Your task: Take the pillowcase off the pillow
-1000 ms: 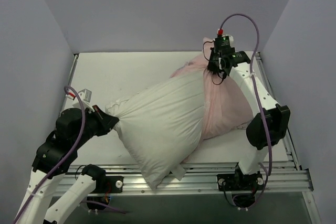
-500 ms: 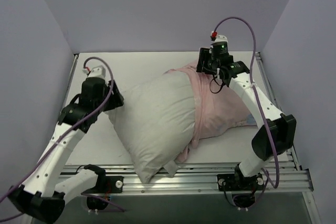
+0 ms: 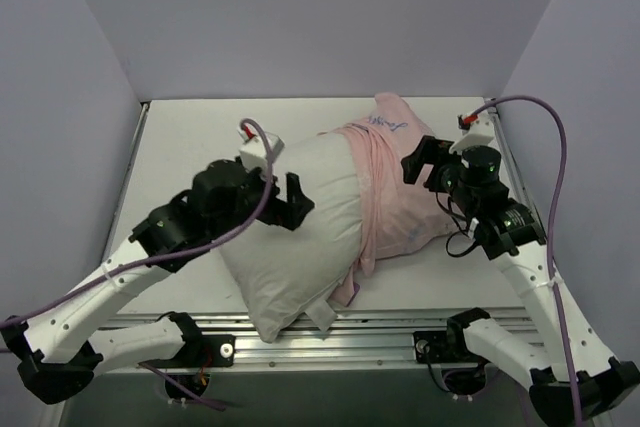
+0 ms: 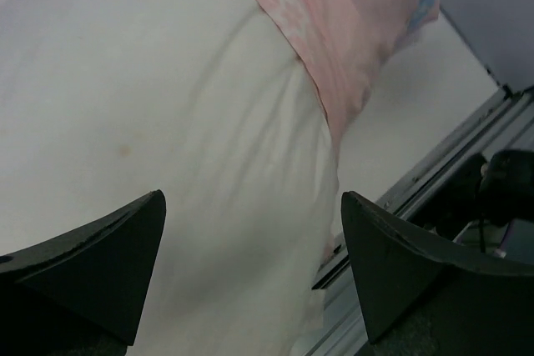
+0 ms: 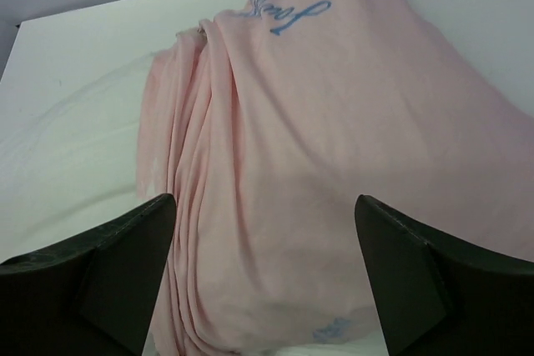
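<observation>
The plump white pillow (image 3: 285, 247) lies across the middle of the table, its right half still inside the pale pink pillowcase (image 3: 405, 192), which shows blue script near its far end. The case is bunched in folds at its mouth around the pillow's middle. My left gripper (image 3: 293, 203) hovers open over the pillow's bare left part. In the left wrist view the pillow (image 4: 150, 106) fills the space below the open left gripper (image 4: 250, 273), with the pillowcase (image 4: 350, 31) edge beyond. My right gripper (image 3: 424, 169) stands open over the case. The right wrist view shows the pillowcase (image 5: 334, 122) under the empty right gripper (image 5: 267, 277).
The pillow's near corner overhangs the metal rail (image 3: 390, 342) at the table's front edge. Grey walls close in the table (image 3: 190, 137) on the left, far and right sides. A purple cable loops from each wrist.
Both grippers have opened and let go of the fabric. The left arm swung right over the pillow, the right arm drew back from the far end, and the pillow settled flat.
</observation>
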Robot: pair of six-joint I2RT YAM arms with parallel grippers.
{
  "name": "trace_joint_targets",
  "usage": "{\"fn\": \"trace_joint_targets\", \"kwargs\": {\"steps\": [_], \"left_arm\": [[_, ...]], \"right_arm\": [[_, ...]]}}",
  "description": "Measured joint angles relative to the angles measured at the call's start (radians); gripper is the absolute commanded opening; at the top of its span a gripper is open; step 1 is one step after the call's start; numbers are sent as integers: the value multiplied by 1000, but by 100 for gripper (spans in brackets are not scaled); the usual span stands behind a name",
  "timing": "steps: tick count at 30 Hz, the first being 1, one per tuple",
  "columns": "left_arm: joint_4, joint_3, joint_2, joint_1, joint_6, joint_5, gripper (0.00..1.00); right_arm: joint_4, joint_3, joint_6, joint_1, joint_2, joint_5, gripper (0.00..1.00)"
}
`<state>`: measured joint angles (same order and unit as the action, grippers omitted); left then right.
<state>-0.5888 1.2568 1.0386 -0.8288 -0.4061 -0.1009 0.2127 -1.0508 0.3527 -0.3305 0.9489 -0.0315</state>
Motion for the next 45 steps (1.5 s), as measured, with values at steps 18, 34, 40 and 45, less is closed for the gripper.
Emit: {"fn": "trace_joint_targets", "kwargs": {"steps": [18,34,40,45], "left_arm": [[190,-114,427,-321,112,-402,31],[193,-79,412,-185,51,-298,2],[166,-61,409,-160,44,-268,2],[145,-61,381,-145,31,-254,2]], "right_arm": [[64,305,44,-4,-238,133,82],[-45,392,92,-150,-80,319,74],[-120,392,130,-333,41,217,74],[-200,392,172,-341,144,126,43]]}}
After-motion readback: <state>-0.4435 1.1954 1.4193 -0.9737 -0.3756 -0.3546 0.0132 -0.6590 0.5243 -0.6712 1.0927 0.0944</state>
